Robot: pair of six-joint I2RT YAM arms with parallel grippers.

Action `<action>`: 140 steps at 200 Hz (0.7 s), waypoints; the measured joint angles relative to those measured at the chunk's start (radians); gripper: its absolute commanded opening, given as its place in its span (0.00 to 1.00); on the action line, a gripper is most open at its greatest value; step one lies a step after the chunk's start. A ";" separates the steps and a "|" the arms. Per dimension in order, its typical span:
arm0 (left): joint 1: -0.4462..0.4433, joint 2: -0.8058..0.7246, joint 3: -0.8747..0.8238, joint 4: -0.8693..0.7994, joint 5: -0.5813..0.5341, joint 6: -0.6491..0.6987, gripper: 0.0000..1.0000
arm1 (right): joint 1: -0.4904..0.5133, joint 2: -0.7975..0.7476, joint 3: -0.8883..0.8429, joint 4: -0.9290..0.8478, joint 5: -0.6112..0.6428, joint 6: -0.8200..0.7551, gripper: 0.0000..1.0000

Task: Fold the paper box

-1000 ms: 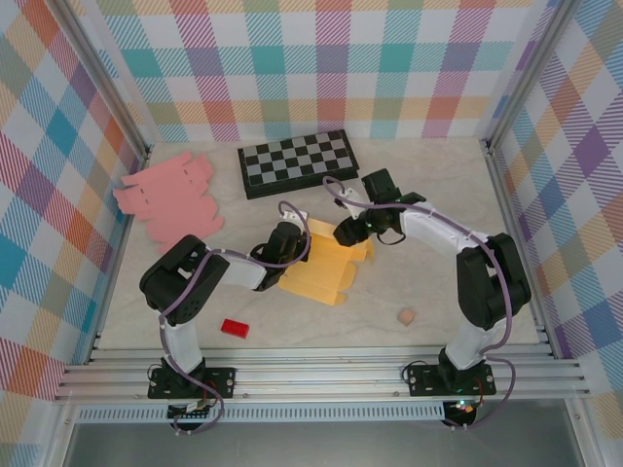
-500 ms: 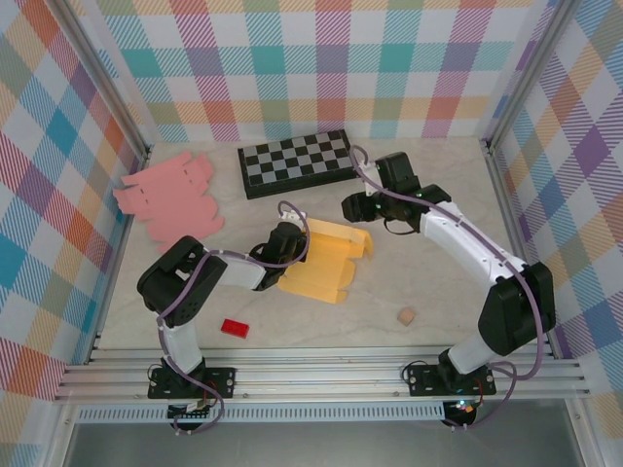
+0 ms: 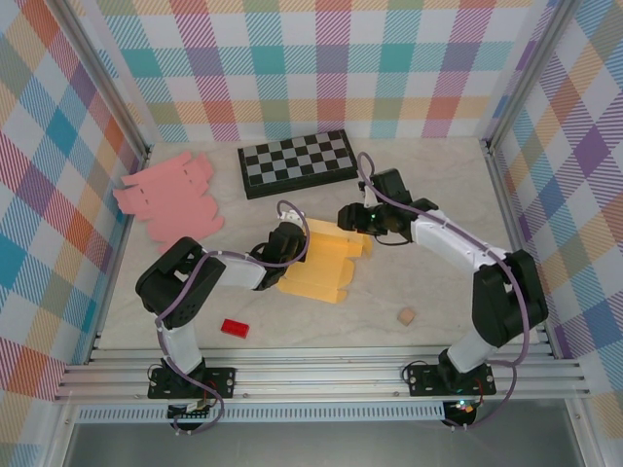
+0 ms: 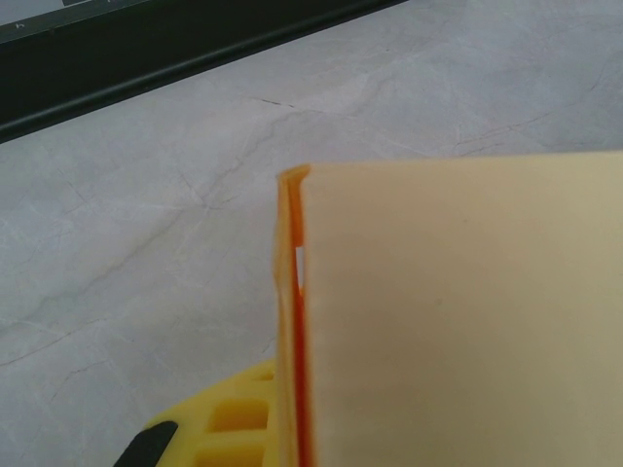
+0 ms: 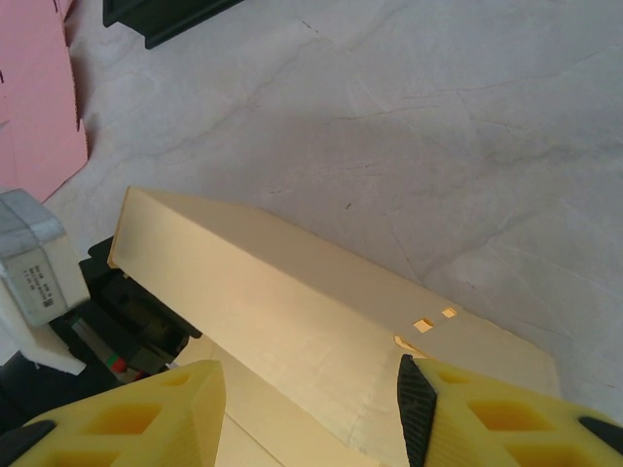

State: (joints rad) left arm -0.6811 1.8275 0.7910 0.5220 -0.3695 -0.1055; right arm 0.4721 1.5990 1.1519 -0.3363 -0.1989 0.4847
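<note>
At the far left we see a pink flattened box blank (image 3: 165, 199) lying against the wall, and nearer us a small red block (image 3: 234, 328). Our left gripper (image 3: 288, 243) is clenched on the left wall of the yellow paper box (image 3: 326, 272). The box sits mid-table, partly raised, with one long panel standing up. Behind it lies a folded black-and-white chessboard (image 3: 297, 162), apart from the box. Our right gripper (image 3: 352, 216) hangs over the box's far right corner, released and grasping nothing. From its wrist, the upright panel lies below and between the yellow fingers (image 5: 127, 413). A white label (image 5: 34, 272) on the left arm carries print too small to read. Further right a small wooden cube (image 3: 406, 316) lies alone. The tabletop (image 3: 438, 292) is pale and marble-patterned, and checked pastel walls (image 3: 321, 58) enclose it.
</note>
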 measured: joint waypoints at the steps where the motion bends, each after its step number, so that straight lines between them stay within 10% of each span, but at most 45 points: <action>1: 0.000 0.000 0.000 0.000 0.000 -0.001 0.06 | 0.000 0.001 0.000 0.000 0.000 0.001 0.52; 140: -0.011 0.000 0.026 -0.053 -0.032 -0.037 0.06 | 0.009 -0.006 -0.111 0.135 -0.039 0.181 0.51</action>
State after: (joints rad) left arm -0.6926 1.8275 0.8165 0.4694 -0.4015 -0.1429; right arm 0.4812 1.5932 1.0412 -0.2008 -0.2375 0.6659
